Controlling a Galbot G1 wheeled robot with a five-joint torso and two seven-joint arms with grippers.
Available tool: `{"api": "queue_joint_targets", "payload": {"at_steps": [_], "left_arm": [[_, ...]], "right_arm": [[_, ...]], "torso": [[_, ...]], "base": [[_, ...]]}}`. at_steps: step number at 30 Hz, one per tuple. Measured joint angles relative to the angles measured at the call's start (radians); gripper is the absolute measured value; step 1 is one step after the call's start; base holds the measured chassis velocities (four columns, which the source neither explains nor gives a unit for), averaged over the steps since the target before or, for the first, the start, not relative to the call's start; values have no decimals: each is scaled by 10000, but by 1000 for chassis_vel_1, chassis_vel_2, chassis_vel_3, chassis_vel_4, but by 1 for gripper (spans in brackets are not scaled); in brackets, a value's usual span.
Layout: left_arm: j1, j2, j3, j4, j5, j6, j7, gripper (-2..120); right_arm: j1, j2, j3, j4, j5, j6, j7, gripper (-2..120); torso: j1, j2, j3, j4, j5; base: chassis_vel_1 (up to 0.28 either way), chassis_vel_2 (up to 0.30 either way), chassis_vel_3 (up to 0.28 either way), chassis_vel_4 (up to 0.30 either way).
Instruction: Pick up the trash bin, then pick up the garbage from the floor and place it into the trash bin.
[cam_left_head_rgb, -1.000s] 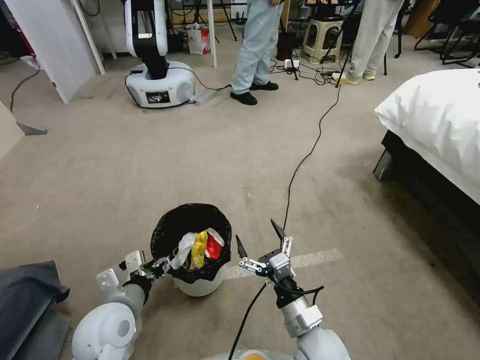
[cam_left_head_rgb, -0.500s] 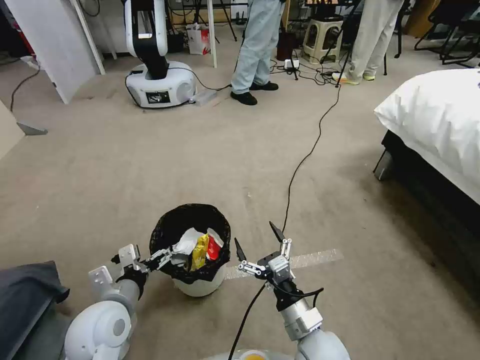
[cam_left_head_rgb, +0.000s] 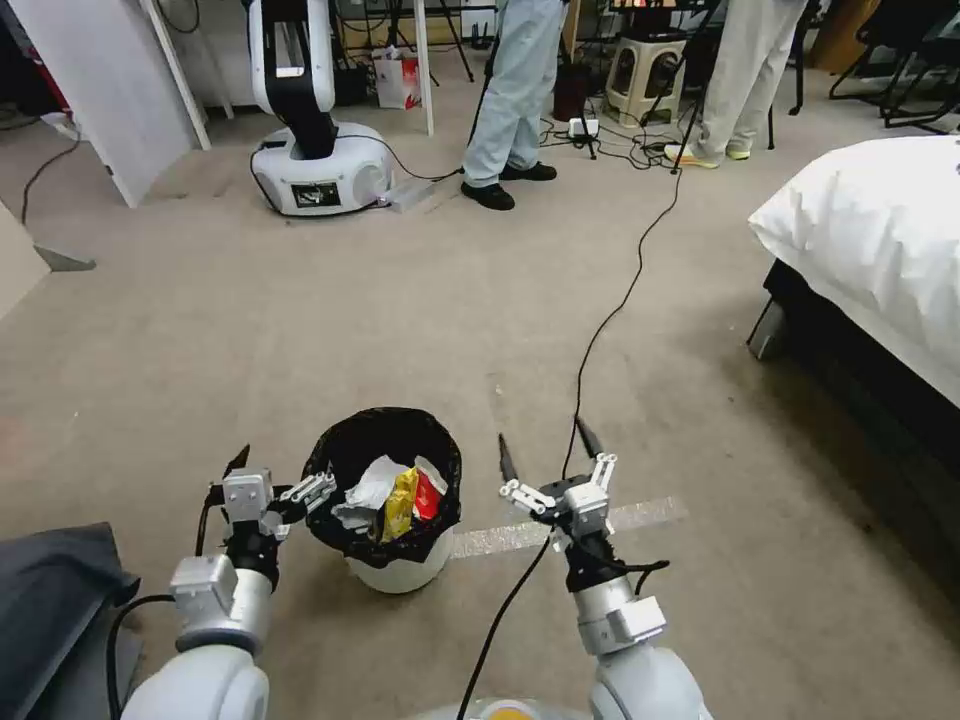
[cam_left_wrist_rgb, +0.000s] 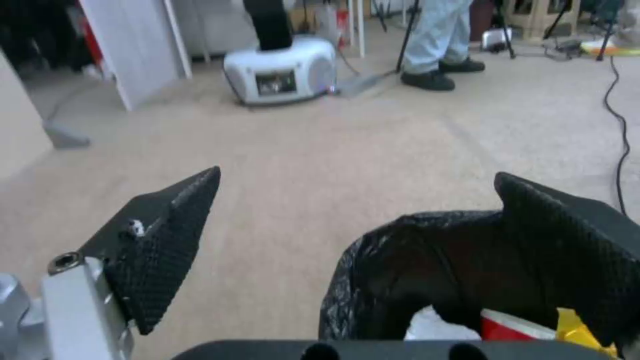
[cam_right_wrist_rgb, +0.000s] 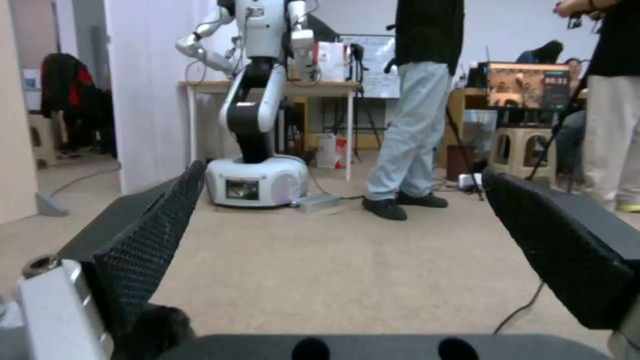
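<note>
Head view shows the small round white plastic trash bin (cam_left_head_rgb: 385, 572) with its crinkly black plastic bag liner (cam_left_head_rgb: 335, 460) standing on the beige carpet floor (cam_left_head_rgb: 300, 330), and I take this bin as the landmark. Inside the bin lies the garbage (cam_left_head_rgb: 392, 497): a crumpled white tissue, a yellow snack wrapper and a red-and-white paper carton, all resting below the rim. The left end effector (cam_left_head_rgb: 268, 478) is just beside the bin on the robot's left, above rim height, with its fingers released and spread; in the left wrist view one black finger (cam_left_wrist_rgb: 170, 240) is outside the bin and the other is over the bag edge, so I judge the rim sits below them. It is not clenched on anything. The right end effector (cam_left_head_rgb: 545, 452) is near the bin on the robot's right, apart from it, also released and grasping nothing, pointing away across the carpet. A strip of clear tape (cam_left_head_rgb: 560, 528) on the floor runs from the bin toward the right, and a thin black cable (cam_left_head_rgb: 610, 310) crosses the carpet beyond it. No litter is visible on the floor around the bin.
</note>
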Motion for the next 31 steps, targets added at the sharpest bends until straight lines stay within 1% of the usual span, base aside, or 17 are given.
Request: {"api": "queue_joint_targets", "payload": {"at_steps": [1, 2, 5, 6, 8, 31], "left_arm": [[110, -40, 29, 111, 133, -316, -1, 100], [110, -40, 29, 111, 133, -316, -1, 100], [356, -126, 41, 538, 550, -1335, -19, 100], [356, -126, 41, 538, 550, -1335, -19, 100], [513, -149, 70, 680, 620, -1652, -49, 100], [519, -148, 76, 719, 545, -1620, -107, 100]], "right_arm": [[-33, 32, 23, 20, -39, 9, 0, 100], [-33, 32, 23, 20, -39, 9, 0, 100], [-131, 125, 41, 46, -191, 27, 0, 100], [-131, 125, 41, 46, -191, 27, 0, 100], [-159, 159, 53, 57, -296, 27, 3, 100], [-163, 154, 54, 59, -322, 27, 5, 100]], "torso": [[1, 0, 0, 1, -2], [1, 0, 0, 1, -2], [0, -1, 0, 1, -6], [0, -1, 0, 1, -6], [0, -1, 0, 4, -12], [1, 0, 0, 1, -8]], "base": [[0, 0, 0, 0], [0, 0, 0, 0], [0, 0, 0, 0], [0, 0, 0, 0], [0, 0, 0, 0], [0, 0, 0, 0]]}}
